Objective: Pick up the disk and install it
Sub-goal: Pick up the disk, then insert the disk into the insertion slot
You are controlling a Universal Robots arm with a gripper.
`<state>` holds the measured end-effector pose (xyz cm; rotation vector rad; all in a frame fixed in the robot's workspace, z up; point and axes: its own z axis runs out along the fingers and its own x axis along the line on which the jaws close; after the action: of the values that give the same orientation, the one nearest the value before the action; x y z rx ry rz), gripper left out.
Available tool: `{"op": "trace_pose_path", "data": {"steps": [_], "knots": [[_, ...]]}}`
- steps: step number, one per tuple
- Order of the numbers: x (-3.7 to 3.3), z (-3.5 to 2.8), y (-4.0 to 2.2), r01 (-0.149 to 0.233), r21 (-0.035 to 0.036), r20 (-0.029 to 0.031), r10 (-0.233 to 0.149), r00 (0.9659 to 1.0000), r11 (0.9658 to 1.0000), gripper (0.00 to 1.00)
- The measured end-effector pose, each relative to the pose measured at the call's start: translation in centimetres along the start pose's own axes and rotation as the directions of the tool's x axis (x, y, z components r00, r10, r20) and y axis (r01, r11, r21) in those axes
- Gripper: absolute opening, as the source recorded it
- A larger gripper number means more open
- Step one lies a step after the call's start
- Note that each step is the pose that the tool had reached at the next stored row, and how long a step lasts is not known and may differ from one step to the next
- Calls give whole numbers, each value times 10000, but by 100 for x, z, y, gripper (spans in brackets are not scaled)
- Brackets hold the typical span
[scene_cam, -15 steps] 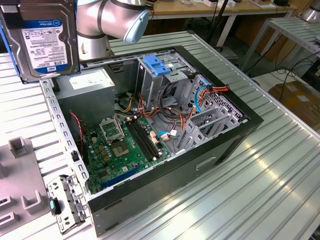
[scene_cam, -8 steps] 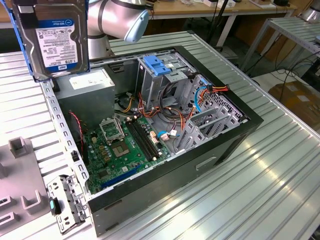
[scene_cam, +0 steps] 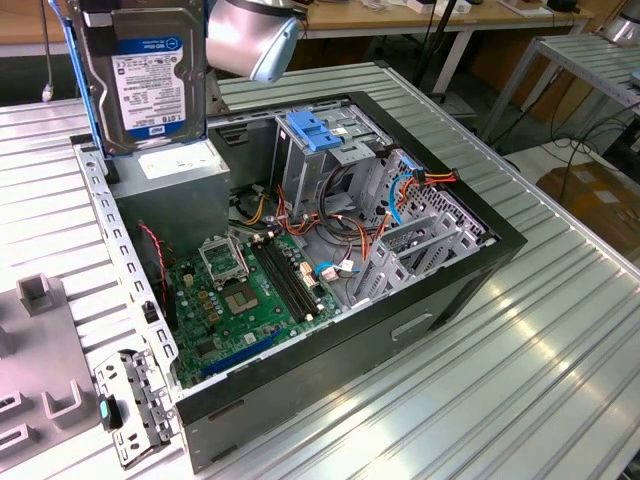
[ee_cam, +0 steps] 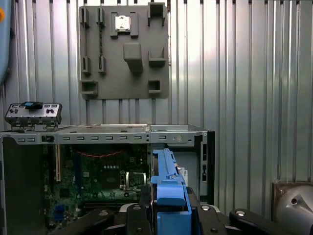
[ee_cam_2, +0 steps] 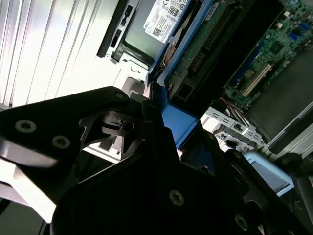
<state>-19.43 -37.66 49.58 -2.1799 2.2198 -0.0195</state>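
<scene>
Disk (scene_cam: 140, 75) hangs upright over the open computer case (scene_cam: 455, 295), probably so it can slot in edge-first. My gripper (ee_cam: 168, 205) clamps its blue frame.

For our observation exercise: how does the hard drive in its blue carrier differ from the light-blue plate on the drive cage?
The dark, blue-framed hard drive stands on edge above the case, gripped by the end effector; the light-blue ribbed plastic plate lies flat atop the drive cage. The drive carries a white label; the plate has none. Both show blue plastic.
</scene>
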Motion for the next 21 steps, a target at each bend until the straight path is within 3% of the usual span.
{"op": "trace_pose_path", "data": {"steps": [12,21], "knots": [[77,45,-112,3,222,4,-3,10000,9998,37],[91,52,-151,3,248,4,-3,10000,9997,37]]}}
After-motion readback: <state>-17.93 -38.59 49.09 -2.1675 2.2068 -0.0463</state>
